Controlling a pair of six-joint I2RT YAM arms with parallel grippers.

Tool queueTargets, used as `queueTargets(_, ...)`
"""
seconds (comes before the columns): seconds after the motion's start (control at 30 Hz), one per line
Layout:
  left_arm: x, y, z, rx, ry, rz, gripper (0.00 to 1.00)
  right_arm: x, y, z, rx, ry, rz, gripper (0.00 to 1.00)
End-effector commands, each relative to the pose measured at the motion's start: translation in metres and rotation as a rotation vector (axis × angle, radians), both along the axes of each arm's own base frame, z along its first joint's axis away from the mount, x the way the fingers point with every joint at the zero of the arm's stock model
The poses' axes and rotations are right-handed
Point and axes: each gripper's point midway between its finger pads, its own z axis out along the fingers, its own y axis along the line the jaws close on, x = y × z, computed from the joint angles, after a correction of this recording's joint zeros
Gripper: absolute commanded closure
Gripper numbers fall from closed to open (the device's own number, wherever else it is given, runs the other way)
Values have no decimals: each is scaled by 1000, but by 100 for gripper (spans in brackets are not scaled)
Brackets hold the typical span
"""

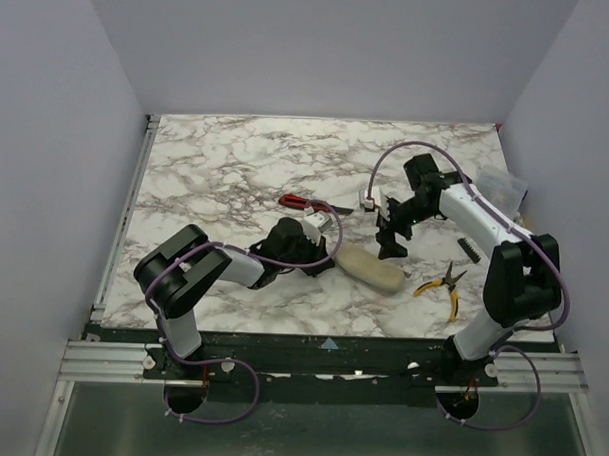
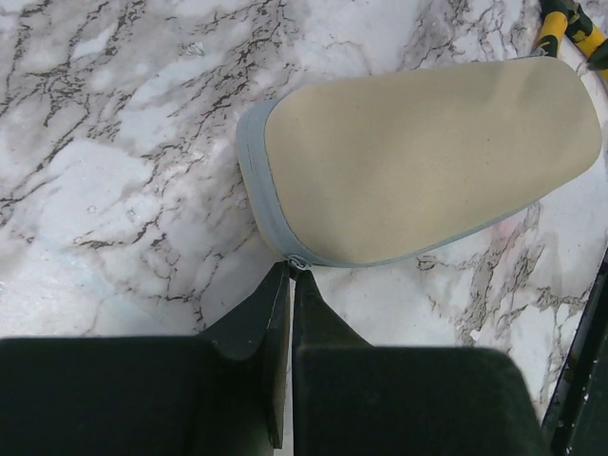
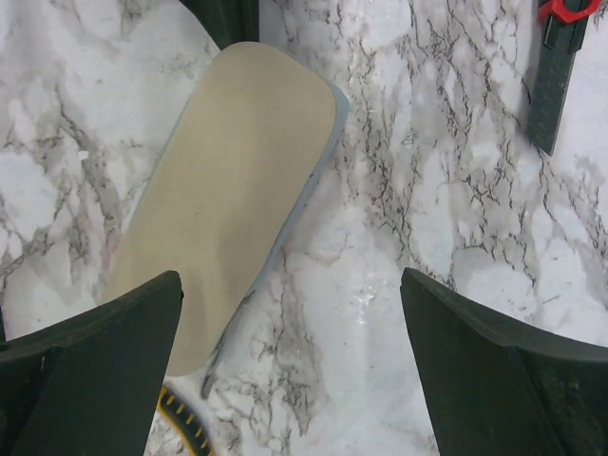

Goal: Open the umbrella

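The umbrella shows only as a closed flat tan case [image 1: 371,268] with a grey zipped edge, lying on the marble table. No shaft, ribs or handle show. In the left wrist view the case [image 2: 418,161] lies just beyond my left gripper [image 2: 290,273], which is shut on the small metal zip pull [image 2: 297,262] at the case's near edge. In the top view the left gripper [image 1: 329,254] sits at the case's left end. My right gripper [image 1: 392,241] is open and empty, hovering above the table beside the case [image 3: 228,190]; in its own view the right gripper [image 3: 290,285] has the jaws wide apart.
A red-handled cutter [image 1: 303,202] lies behind the case and also shows in the right wrist view [image 3: 556,66]. Yellow-handled pliers [image 1: 444,288] lie to the right of the case. A small black part [image 1: 469,249] and a clear box [image 1: 501,185] are at the right edge.
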Motion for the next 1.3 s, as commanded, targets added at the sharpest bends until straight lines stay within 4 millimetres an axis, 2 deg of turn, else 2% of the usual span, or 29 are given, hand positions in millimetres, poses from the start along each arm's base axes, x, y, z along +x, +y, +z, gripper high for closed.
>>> queueTargets(0.0, -6, -10, 19, -60, -17, -9, 100, -34, 1, 21, 51, 126, -138, 0)
queueTargets(0.1, -9, -13, 19, -65, -5, -13, 100, -45, -2, 15, 49, 155, -235, 0)
queueTargets(0.2, -11, -15, 18, -67, 6, -15, 100, -43, -2, 8, 43, 105, -331, 0)
queueTargets(0.43, -12, -16, 18, -66, 8, -18, 100, -60, -3, -27, -49, 79, -332, 0)
queueTargets(0.53, -13, -15, 19, -65, 8, -19, 100, -60, -8, -41, -88, 63, -322, 0)
queueTargets(0.67, -13, -11, 17, -50, 3, -7, 100, -64, -20, -59, -153, 45, -279, 12)
queueTargets(0.73, -12, -8, 17, -41, -8, 0, 100, -66, -25, -65, -177, 21, -247, 24)
queueTargets(0.83, -7, 1, 14, -14, -15, 32, 100, -68, -31, -67, -191, -33, -185, 38)
queueTargets(0.97, 2, 10, 11, 14, -36, 57, 100, -74, -37, -69, -209, -90, -90, 50)
queueTargets(1.07, 9, 15, 10, 34, -54, 65, 100, -76, -41, -72, -225, -119, -30, 57)
queueTargets(1.27, 11, 13, 15, 44, -121, 13, 100, -84, -44, -72, -224, -189, 140, 61)
